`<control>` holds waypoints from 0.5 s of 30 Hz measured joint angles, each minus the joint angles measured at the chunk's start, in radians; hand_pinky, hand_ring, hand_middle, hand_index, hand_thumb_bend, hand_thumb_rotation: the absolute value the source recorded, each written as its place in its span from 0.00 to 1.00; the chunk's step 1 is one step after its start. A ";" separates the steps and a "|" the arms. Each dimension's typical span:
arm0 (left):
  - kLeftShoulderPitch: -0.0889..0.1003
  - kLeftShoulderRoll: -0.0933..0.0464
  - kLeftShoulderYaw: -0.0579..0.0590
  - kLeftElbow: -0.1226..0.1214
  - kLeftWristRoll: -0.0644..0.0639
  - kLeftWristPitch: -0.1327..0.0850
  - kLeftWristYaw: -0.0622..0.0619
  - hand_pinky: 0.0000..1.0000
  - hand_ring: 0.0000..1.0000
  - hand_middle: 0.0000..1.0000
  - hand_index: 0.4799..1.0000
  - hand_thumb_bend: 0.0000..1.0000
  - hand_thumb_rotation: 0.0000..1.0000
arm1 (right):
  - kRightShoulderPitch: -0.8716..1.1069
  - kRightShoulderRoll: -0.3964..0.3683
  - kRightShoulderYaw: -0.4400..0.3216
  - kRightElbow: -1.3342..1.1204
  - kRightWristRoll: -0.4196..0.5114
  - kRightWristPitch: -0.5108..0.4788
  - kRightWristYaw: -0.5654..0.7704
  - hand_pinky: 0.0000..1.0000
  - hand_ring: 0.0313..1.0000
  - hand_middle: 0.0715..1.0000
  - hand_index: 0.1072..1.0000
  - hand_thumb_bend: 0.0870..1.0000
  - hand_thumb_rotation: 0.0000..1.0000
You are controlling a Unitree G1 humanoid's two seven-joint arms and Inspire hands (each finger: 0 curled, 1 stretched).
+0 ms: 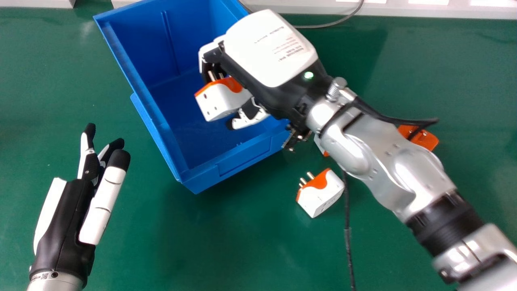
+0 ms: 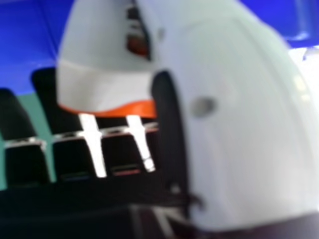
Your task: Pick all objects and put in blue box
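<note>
The adapter (image 1: pixel 221 100), pinched in the curled right robot hand (image 1: pixel 270 50), is best lowered into the blue box (image 1: pixel 247 157) beneath before release.

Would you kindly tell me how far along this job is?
The right hand hides part of the blue plastic box, so nothing is confirmed done. In hand, above it, is an orange-trimmed white plug adapter. Left on the green table: a similar adapter, a white and orange object and an orange one, both partly behind the arm.
</note>
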 measured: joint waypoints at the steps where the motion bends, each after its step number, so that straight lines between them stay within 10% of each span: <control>1: 0.000 0.000 -0.001 -0.003 0.000 0.002 0.000 0.89 0.93 0.95 0.86 0.74 0.98 | -0.022 0.008 0.012 0.035 -0.005 0.005 -0.018 0.33 0.42 0.47 0.45 0.45 0.00; 15: 0.005 -0.005 -0.006 -0.023 0.000 0.019 0.002 0.89 0.92 0.94 0.85 0.75 0.97 | -0.203 0.138 0.148 0.437 -0.021 0.019 -0.142 0.34 0.41 0.46 0.40 0.45 0.00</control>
